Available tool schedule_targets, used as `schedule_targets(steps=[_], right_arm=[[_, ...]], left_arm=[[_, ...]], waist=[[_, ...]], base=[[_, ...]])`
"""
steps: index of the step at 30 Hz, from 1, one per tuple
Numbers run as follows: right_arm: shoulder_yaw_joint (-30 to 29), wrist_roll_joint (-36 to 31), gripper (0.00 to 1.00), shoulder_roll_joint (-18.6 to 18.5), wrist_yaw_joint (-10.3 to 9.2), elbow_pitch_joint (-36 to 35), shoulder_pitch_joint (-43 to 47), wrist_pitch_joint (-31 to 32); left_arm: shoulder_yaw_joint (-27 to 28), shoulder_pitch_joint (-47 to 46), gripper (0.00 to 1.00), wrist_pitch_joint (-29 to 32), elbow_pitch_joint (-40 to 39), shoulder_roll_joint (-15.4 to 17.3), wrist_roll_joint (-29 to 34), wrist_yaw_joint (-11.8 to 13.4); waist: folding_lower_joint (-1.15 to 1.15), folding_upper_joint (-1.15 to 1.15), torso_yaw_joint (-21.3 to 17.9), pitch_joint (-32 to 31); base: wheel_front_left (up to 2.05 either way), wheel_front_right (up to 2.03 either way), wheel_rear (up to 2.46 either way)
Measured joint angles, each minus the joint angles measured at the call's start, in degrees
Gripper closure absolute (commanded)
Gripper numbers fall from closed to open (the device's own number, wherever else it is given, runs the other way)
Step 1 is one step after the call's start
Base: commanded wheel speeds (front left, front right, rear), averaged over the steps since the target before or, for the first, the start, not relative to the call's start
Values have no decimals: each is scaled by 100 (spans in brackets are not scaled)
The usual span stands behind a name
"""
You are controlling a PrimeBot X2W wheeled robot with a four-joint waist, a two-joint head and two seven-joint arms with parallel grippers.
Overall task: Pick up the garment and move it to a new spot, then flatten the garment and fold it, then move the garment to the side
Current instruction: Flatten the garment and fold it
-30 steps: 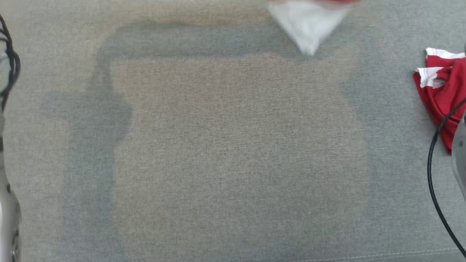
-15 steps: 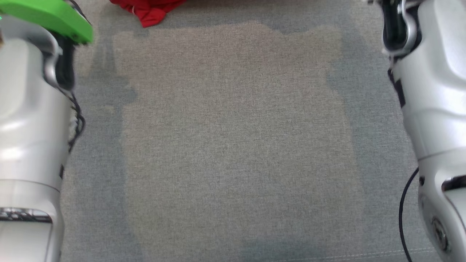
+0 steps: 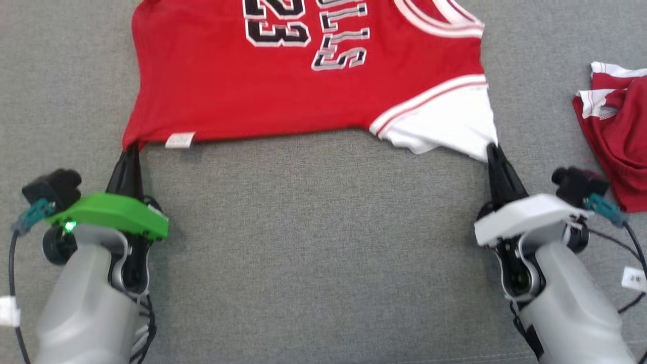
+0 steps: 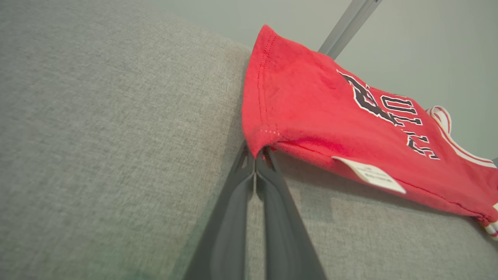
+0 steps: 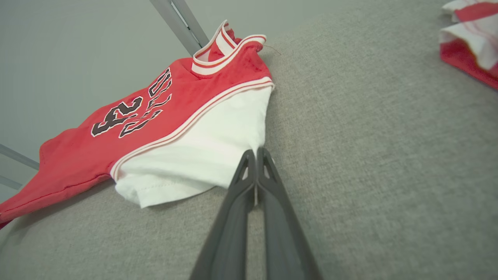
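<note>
The garment (image 3: 303,91) is a red jersey with a black number and a white sleeve, spread on the grey fabric surface (image 3: 323,253), its far part cut off by the head view's top edge. My left gripper (image 3: 132,147) is shut on its near left red corner (image 4: 261,136), next to a white label (image 4: 367,175). My right gripper (image 3: 490,147) is shut on the tip of the white sleeve (image 5: 202,155), which is pulled to a point. The left gripper (image 4: 255,153) and right gripper (image 5: 256,152) show their dark fingers pressed together.
A second red and white garment (image 3: 616,136) lies crumpled at the right edge, close to my right wrist, and shows again as a crumpled garment (image 5: 470,42) in the right wrist view. Black cables (image 3: 632,237) trail from both wrists. A metal pole (image 4: 346,27) stands behind the surface.
The head view has stayed about the same between frames. Earlier only scraps of red and white cloth showed at the top edge; now the jersey hangs spread between both grippers.
</note>
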Motion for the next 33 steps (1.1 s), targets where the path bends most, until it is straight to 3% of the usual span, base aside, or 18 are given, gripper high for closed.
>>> schedule_targets(steps=[5,10,14,20,25,29,33], right_arm=[[25,346,100,-209,1,-754,979,192],[-205,409,100,-435,5,-2027,2107,987],[-638,176,100,-381,7,-3218,2974,1842],[-1347,-338,100,77,8,-4851,4103,3268],[-1724,-687,100,308,7,-5646,4617,4168],[-1834,-791,100,369,5,-5812,4640,4653],[-1864,-832,100,382,5,-5722,4464,5194]], left_arm=[[216,768,100,0,-467,135,101,-2],[342,1640,100,42,-1079,426,227,98],[447,2336,100,380,-2053,658,204,504],[679,3689,100,1100,-3919,1049,203,1481],[764,4571,100,1603,-5279,1195,249,2160],[736,4808,100,1851,-5862,1226,279,2428],[645,4816,100,2129,-6027,1354,286,2462]], waist=[[0,0,4,-198],[0,0,-19,-483],[0,0,-63,-705],[0,0,-137,-972],[0,0,-143,-1024],[-1,0,-108,-966],[0,1,-101,-875]], base=[[0,0,0],[0,0,0],[0,0,0],[0,0,0],[0,0,0],[0,0,0],[0,0,0]])
